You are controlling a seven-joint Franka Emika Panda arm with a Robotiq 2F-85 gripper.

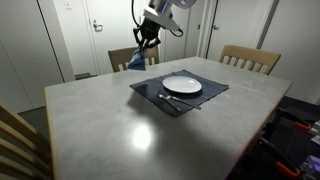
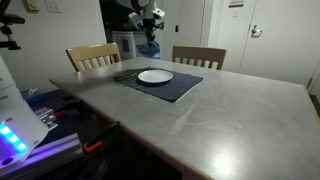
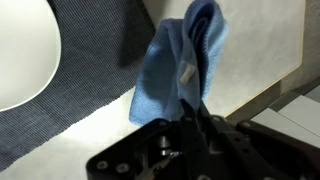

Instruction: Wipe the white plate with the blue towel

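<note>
So the plate (image 1: 182, 85) sits on a dark mat (image 1: 212, 92) near the far side of the surface (image 1: 120, 125). The only container-ish thing here is the plate, and its top just shows plain white. There are two thin utensils (image 1: 168, 99) lying on the mat just beside the plate, on the near side. They're too small for me to tell what kind.

The towel (image 1: 134, 61) isn't on the plate. It hangs in the air off one end of the mat, by the far edge of the surface, pinched in the end effector (image 1: 144, 44). In the wrist view the fingers are closed down tight on the top of the towel (image 3: 180, 60), which droops in a bunched fold. The plate (image 3: 22, 50) is off to the side in that view, apart from the cloth.

The arm (image 1: 165, 12) comes in from above at the back and the end effector (image 2: 150, 34) points down, well above the surface. In an exterior view the towel (image 2: 150, 47) dangles behind the plate (image 2: 154, 76), between two wooden chairs (image 2: 93, 56).
</note>
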